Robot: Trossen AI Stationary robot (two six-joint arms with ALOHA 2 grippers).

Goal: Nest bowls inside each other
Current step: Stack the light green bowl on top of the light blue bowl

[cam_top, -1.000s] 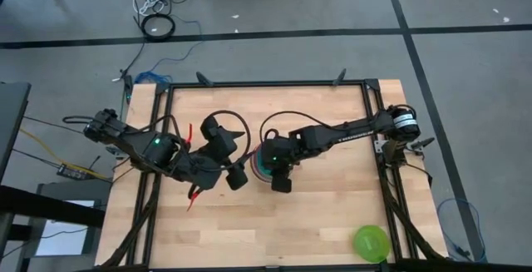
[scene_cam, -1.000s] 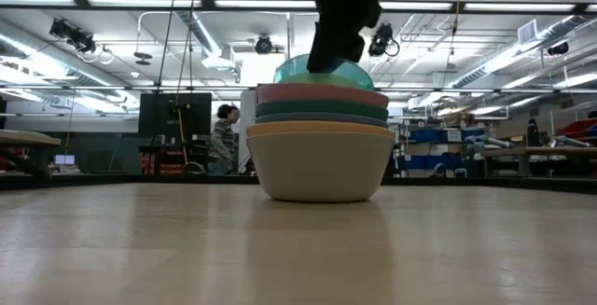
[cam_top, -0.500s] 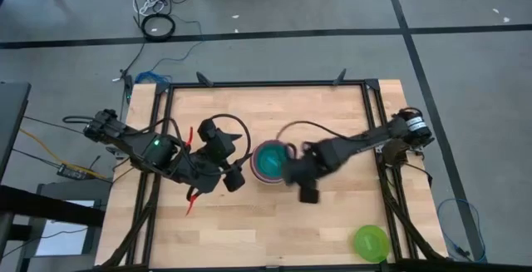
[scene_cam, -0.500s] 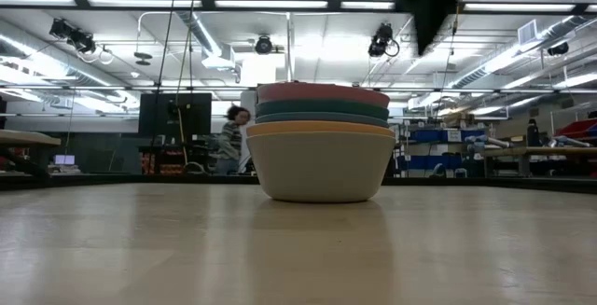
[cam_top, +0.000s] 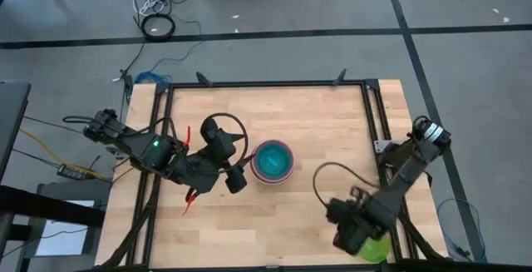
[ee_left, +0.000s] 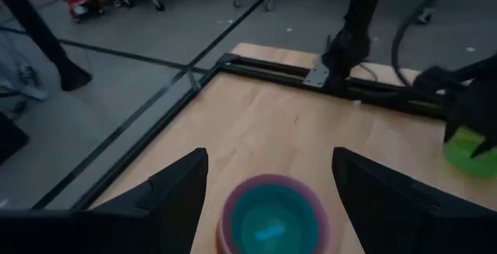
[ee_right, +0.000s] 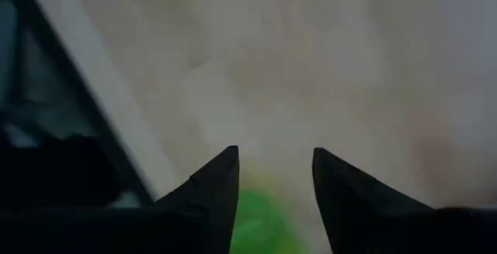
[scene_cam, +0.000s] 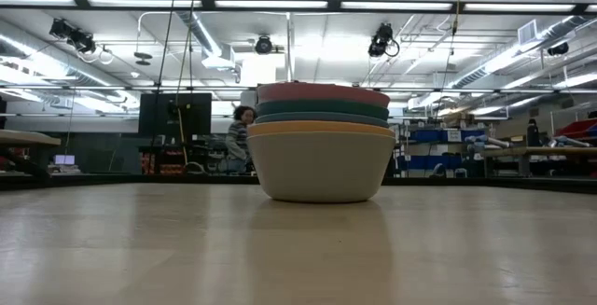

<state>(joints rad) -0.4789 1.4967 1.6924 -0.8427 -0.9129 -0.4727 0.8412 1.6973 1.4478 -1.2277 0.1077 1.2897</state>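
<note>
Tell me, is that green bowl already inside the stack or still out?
Still out. The green bowl sits alone near the table's corner, apart from the stack in the middle, with the right end effector over it.

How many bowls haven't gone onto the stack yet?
1: the lime green bowl sits alone at the table's near right corner, under the right gripper. The rest are nested in the stack mid-table.

Robotics lab or industrial workshop, long fluorescent ceiling light strips [scene_cam: 280, 5] glowing overhead, black ceiling-mounted cameras [scene_cam: 265, 45] hanging, blue storage shelving [scene_cam: 434, 146] standing behind, a person [scene_cam: 241, 137] sitting at a dark monitor [scene_cam: 174, 114], black cables [cam_top: 158, 26] lying on grey concrete floor [cam_top: 465, 56].
</note>
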